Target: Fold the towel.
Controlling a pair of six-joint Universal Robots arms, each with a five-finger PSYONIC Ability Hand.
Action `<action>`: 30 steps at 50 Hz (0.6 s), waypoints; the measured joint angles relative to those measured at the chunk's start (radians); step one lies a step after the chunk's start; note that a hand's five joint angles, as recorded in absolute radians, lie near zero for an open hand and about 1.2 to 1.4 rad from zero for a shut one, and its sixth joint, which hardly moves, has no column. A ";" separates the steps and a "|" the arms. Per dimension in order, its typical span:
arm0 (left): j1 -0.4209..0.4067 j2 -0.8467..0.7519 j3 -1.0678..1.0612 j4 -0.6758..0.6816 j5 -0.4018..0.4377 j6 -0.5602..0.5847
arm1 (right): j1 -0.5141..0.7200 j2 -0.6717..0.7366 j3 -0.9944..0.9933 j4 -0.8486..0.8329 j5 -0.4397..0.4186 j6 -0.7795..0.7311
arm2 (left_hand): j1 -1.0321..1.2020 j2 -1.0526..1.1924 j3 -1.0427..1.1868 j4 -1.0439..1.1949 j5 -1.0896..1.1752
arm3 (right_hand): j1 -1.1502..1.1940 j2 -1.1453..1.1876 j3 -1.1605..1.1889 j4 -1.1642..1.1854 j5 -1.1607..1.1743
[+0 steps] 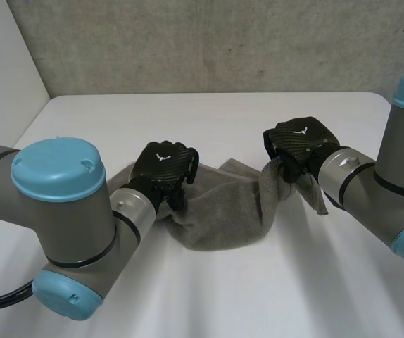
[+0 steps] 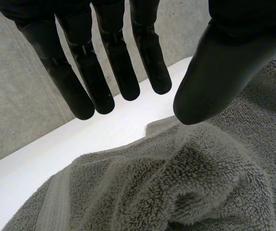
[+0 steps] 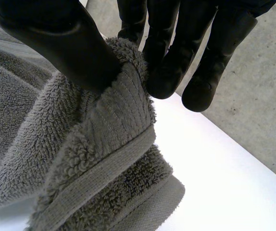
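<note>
My right hand (image 3: 56, 43) pinches the hemmed edge of the soft grey terry towel (image 3: 94, 159) between thumb and fingers, that end raised off the white table (image 3: 224, 192). My left hand (image 2: 224, 67) hovers over the other end, fingers straight, empty. Limp, light, grippy cloth, I judge: take hems and corners.

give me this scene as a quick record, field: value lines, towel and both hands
towel: grey terry, bunched in a heap on the white table
left hand: open, fingers straight, over the towel's left end, gripping nothing
right hand: thumb and fingers pinch the towel's hemmed edge at its right end, raised off the table
fold: no neat fold yet
</note>
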 measured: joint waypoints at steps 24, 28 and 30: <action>0.073 0.070 -0.076 0.010 0.066 -0.001 | -0.015 -0.075 0.061 0.046 -0.066 -0.003 | -0.414 -0.416 -0.422 -0.404 -0.414 | 0.000 0.003 0.000 0.000 0.000; 0.077 0.046 -0.071 0.011 0.066 0.005 | -0.025 -0.081 0.054 0.042 -0.064 -0.001 | -0.508 -0.515 -0.524 -0.499 -0.519 | 0.000 0.003 0.000 0.000 0.000; 0.082 0.029 -0.064 0.013 0.066 0.012 | -0.034 -0.085 0.051 0.042 -0.063 -0.002 | -0.552 -0.561 -0.566 -0.546 -0.567 | 0.000 0.003 0.000 0.000 0.000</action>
